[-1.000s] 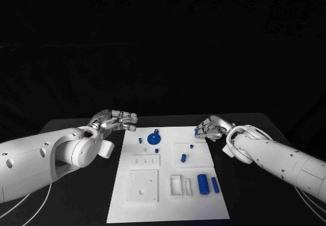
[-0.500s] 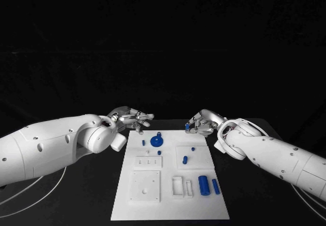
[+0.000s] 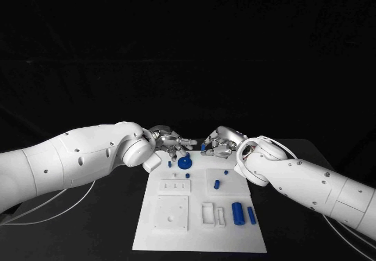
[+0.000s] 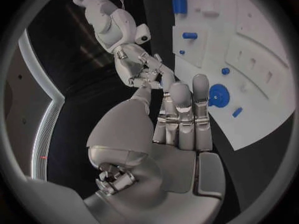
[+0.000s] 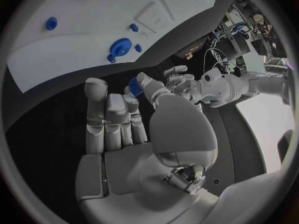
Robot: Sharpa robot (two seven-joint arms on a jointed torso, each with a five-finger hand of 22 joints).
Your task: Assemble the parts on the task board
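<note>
The white task board (image 3: 200, 223) lies lengthwise in the middle of the table. Over its far edge my right hand (image 3: 219, 145) pinches a small blue part (image 3: 204, 147) between thumb and finger; the right wrist view shows that part (image 5: 136, 86) at the fingertips. My left hand (image 3: 174, 142) hovers just opposite, fingers apart and holding nothing, its fingertips (image 4: 181, 92) close to my right hand (image 4: 144, 70). Whether they touch I cannot tell. A blue disc with a knob (image 3: 184, 162) sits on the board below both hands.
Further blue parts lie on the board: small pegs (image 3: 216, 184) near the middle, a thick cylinder (image 3: 237, 209) and a slim rod (image 3: 251, 215) on the near right. Recessed white blocks (image 3: 171, 212) occupy the near left. Black table surrounds the board.
Both hands have moved inward from the board's far corners and now meet over its far edge. My right hand carried the small blue part leftward with it.
</note>
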